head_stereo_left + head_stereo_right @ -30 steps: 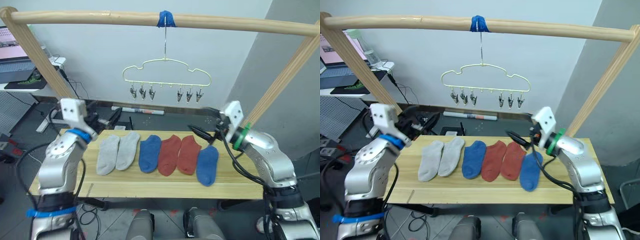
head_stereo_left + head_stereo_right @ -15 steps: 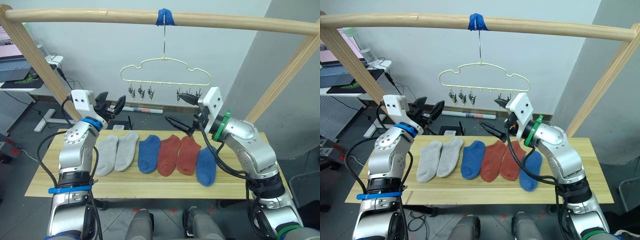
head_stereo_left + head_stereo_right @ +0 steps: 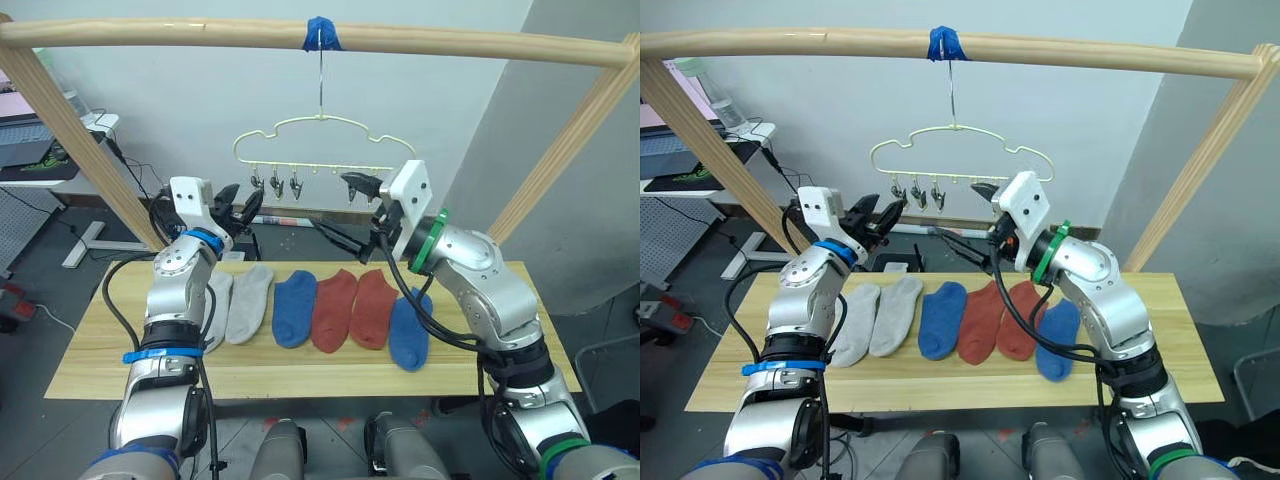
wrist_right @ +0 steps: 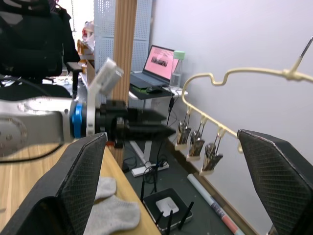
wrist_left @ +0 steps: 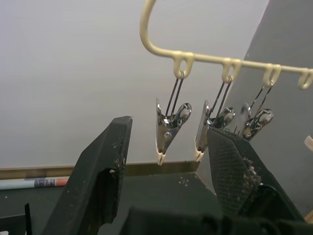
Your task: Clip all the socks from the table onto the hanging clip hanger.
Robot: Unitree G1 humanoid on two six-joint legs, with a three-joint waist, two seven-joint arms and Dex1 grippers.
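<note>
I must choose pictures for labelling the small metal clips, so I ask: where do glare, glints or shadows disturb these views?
Left eye view: the light is even, with no hard shadow on the wall behind the pale-yellow wire clip hanger. Right eye view: a whitish glare streak lies on the round wooden rail. Left wrist view: the small metal clips carry bright glints. Right wrist view: the laptop screen glows pink.

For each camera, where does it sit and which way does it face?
Eye views: on the head, facing forward and down at the socks, table and hanger; both arms show.
Left wrist view: looks along the open left tool at the clips.
Right wrist view: looks past the open right tool at the left arm.
All share the hanger.
</note>
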